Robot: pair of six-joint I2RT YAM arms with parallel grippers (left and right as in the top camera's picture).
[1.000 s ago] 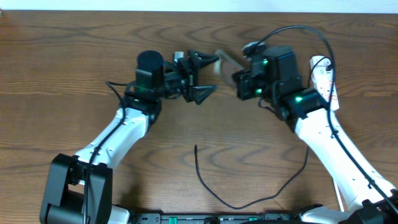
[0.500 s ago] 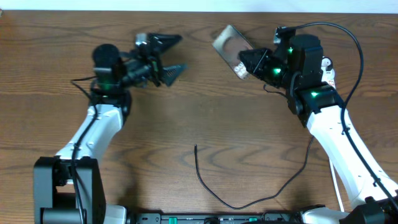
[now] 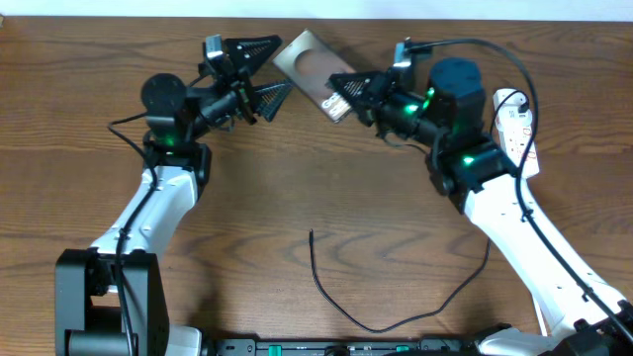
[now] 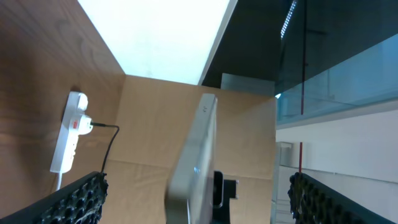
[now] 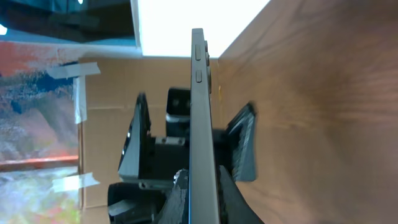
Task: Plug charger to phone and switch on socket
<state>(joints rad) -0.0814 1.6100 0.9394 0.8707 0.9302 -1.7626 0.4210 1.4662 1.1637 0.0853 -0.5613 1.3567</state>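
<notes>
The phone [image 3: 309, 61] is held up off the table, slanted, with my right gripper [image 3: 341, 97] shut on its right end. In the right wrist view the phone [image 5: 200, 112] stands edge-on between the right gripper's fingers [image 5: 200, 190]. My left gripper [image 3: 274, 67] is open, with the phone's left end between its spread fingers, not touching. In the left wrist view the phone [image 4: 196, 149] is edge-on between the left gripper's open jaws [image 4: 199, 202]. The charger [image 3: 326, 294] lies loose on the table near the front, its plug tip pointing away. The socket [image 3: 512, 119] lies at the right and also shows in the left wrist view [image 4: 68, 134].
The wooden table [image 3: 297, 188] spreads between the arms. A thick black robot cable [image 3: 495, 47] arcs over the right arm. The socket's white lead [image 3: 532, 148] runs down the right side. Cardboard panels [image 4: 149, 118] stand beyond the table's edge.
My right arm has swung left, carrying the phone up and toward the left gripper. The left gripper has risen slightly, and the phone's end now sits between its open fingers.
</notes>
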